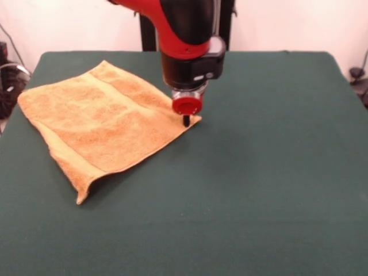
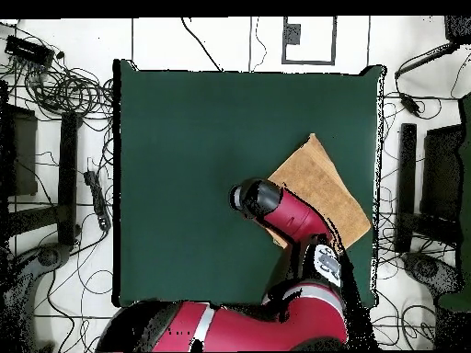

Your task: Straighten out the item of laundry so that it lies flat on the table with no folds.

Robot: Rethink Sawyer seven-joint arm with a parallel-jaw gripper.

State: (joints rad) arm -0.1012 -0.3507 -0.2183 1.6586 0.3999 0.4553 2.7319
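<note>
The orange-tan towel (image 1: 106,123) lies on the left part of the green table (image 1: 259,172), turned diagonally. It looks mostly spread out, with band stripes across it. Its near edge is turned under, and the near corner (image 1: 81,196) lifts a little off the cloth. My gripper (image 1: 186,121) points straight down, with its tip at the towel's right corner, touching it or just above it. In the overhead view the towel (image 2: 322,188) lies near the table's right edge, and the arm's wrist (image 2: 250,198) covers the gripper and the towel's corner.
The table (image 2: 184,165) stretches wide to the right of the gripper in the front view. Cables and dark equipment (image 2: 55,92) lie on the floor round the table. My red arm (image 2: 304,239) crosses over part of the towel.
</note>
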